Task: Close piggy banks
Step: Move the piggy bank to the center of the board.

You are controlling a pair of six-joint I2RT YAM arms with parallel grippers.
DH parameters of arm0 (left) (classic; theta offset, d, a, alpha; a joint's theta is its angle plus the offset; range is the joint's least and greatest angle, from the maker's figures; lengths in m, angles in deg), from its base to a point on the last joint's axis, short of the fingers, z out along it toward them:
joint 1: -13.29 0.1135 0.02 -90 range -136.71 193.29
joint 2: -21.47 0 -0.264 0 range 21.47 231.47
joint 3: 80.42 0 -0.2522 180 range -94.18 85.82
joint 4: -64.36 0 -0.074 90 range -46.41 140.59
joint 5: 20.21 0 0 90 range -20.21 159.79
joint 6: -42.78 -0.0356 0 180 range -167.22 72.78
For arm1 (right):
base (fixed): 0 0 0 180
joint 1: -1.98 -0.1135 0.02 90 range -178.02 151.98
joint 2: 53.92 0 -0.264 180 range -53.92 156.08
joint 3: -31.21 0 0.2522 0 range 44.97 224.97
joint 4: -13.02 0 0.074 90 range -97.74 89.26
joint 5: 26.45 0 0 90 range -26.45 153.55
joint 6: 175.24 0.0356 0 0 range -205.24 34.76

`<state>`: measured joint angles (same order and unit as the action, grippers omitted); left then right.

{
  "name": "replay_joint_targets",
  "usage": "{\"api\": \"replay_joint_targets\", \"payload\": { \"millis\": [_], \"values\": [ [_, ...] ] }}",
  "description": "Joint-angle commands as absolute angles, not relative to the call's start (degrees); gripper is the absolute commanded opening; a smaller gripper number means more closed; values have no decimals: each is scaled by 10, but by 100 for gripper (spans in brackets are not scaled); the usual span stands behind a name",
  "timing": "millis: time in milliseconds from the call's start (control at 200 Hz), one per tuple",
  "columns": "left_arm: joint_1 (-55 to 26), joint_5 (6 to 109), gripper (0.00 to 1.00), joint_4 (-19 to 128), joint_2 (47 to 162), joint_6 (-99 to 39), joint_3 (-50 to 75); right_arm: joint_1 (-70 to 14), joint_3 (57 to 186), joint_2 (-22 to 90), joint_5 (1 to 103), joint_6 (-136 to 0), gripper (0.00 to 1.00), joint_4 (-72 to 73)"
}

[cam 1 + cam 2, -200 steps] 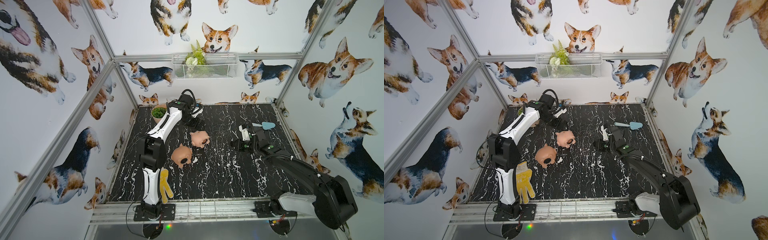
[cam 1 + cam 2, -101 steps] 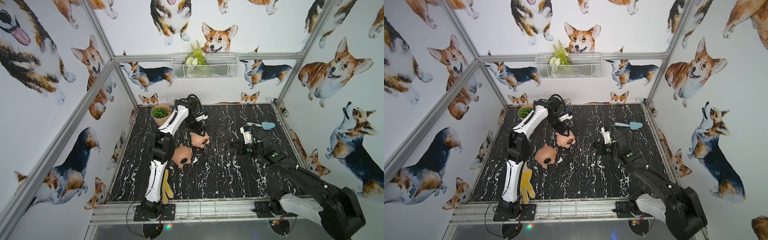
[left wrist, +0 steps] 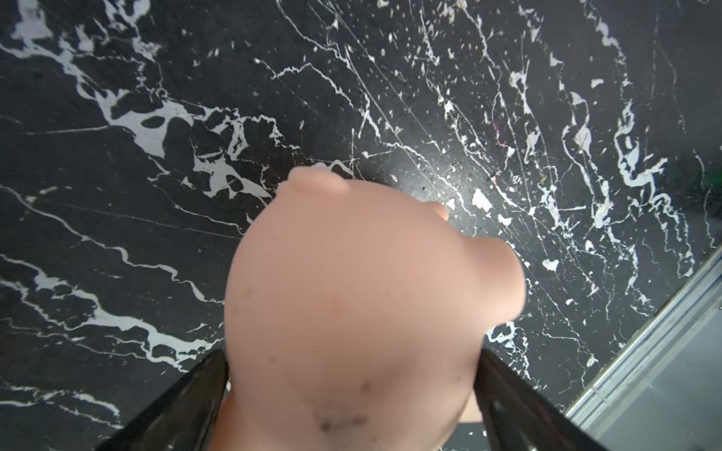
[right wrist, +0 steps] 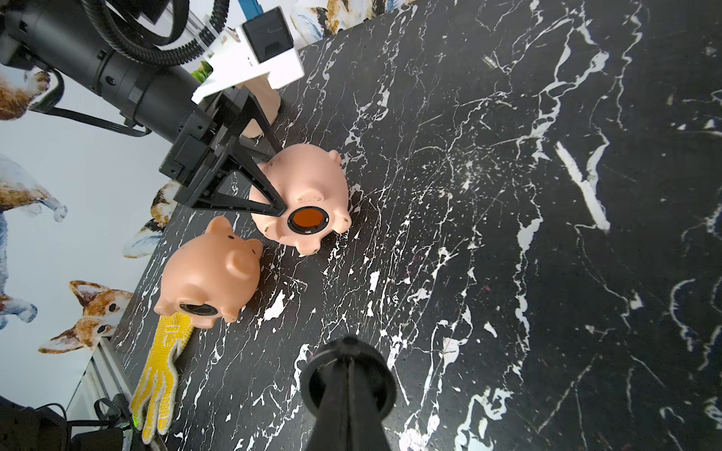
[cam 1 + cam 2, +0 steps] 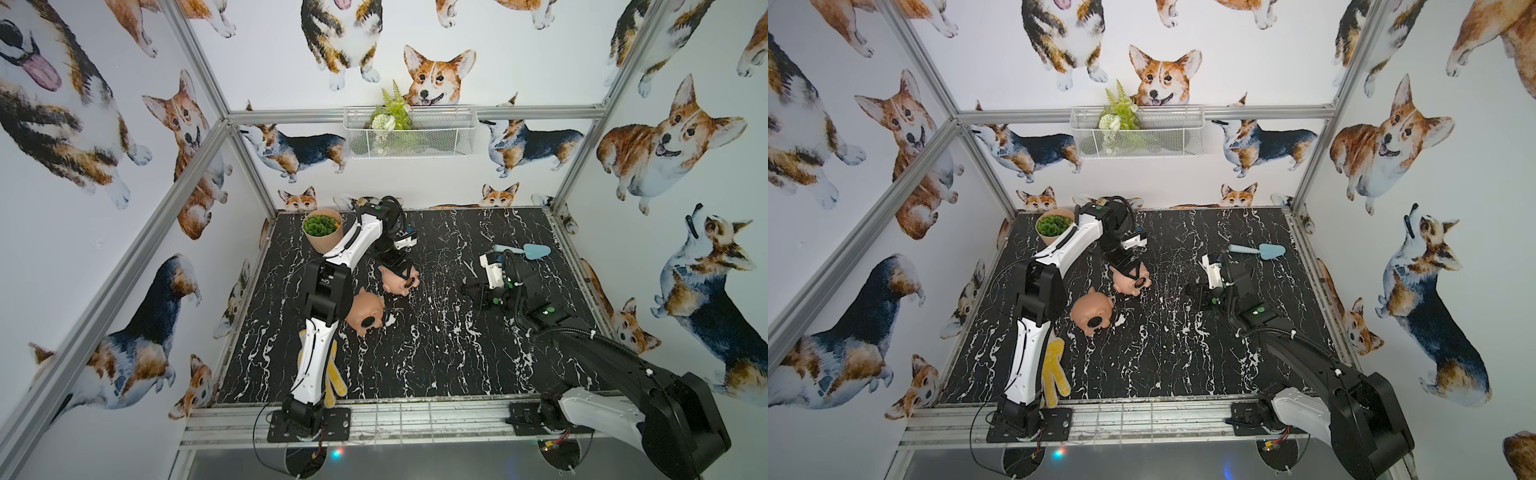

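Pale pink plastic pig-shaped bank (image 4: pixel 312 183) lay sideways, left gripper (image 3: pixel 351 363) clamped its flanks — right gripper (image 4: pixel 347 375) shut on round black plug, well right.

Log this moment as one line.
step: close pale piggy bank | left gripper: jaws astride it, grip unclear | right gripper: shut on round black plug | belly hole: open
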<state>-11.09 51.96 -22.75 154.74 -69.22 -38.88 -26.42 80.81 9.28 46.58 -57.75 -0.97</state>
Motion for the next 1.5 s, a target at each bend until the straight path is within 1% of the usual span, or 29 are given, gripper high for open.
{"api": "replay_joint_targets", "payload": {
  "millis": [0, 135, 305, 446, 591, 611, 826, 1156, 1271, 1492],
  "values": [
    [-108, 488, 93, -240, 1552, -682, -391, -264, 808, 96, 457, -569, 0, 11],
    [-100, 455, 89, -239, 1559, -660, -385, -264, 804, 92, 457, -567, 0, 9],
    [-100, 432, 86, -206, 1544, -634, -332, -264, 796, 88, 460, -563, 0, 15],
    [-101, 413, 86, -167, 1519, -600, -283, -265, 783, 96, 454, -546, 0, 37],
    [-108, 417, 86, -144, 1502, -573, -240, -277, 773, 99, 465, -536, 0, 66],
    [-108, 418, 86, -142, 1501, -570, -237, -280, 771, 116, 468, -536, 0, 71],
    [-115, 401, 86, -100, 1473, -523, -184, -303, 763, 153, 488, -533, 0, 119],
    [-130, 387, 86, -87, 1452, -510, -158, -313, 767, 181, 493, -535, 0, 147],
    [-145, 423, 89, -95, 1452, -517, -155, -316, 771, 185, 496, -537, 0, 142],
    [-163, 461, 98, -102, 1439, -513, -171, -316, 753, 175, 504, -543, 0, 138]
  ]
}}
